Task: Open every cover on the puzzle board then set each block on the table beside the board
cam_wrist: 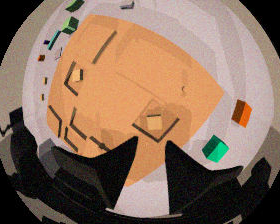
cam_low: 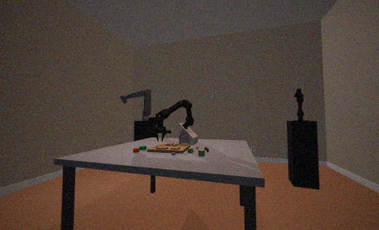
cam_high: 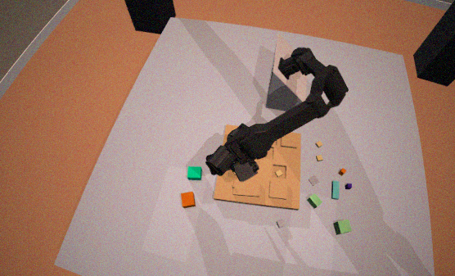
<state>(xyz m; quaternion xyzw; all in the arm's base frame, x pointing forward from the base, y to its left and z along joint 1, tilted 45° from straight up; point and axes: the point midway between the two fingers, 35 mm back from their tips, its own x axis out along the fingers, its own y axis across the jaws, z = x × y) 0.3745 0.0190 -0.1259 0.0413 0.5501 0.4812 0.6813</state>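
Observation:
The wooden puzzle board (cam_high: 294,196) (cam_wrist: 201,107) lies flat on the table. A small light-wood cube (cam_high: 279,173) (cam_wrist: 77,75) sits in a square recess. Another light-wood cube (cam_wrist: 154,121) sits in a recess just ahead of the fingers in the wrist view. Square and wide cover outlines show on the board in the same wood colour; how far each cover is open is hard to tell. My gripper (cam_low: 160,140) (cam_wrist: 152,141) is partly open and empty, above the board's left part. In the top view the arm hides the fingers and part of the board.
A teal-green cube (cam_high: 194,173) (cam_wrist: 215,149) and an orange cube (cam_high: 188,199) (cam_wrist: 242,113) lie left of the board. To its right lie green blocks, one large (cam_high: 342,227), a teal bar (cam_high: 335,190), a purple piece (cam_high: 349,186) and small wooden cubes. A pale wedge stands behind the board.

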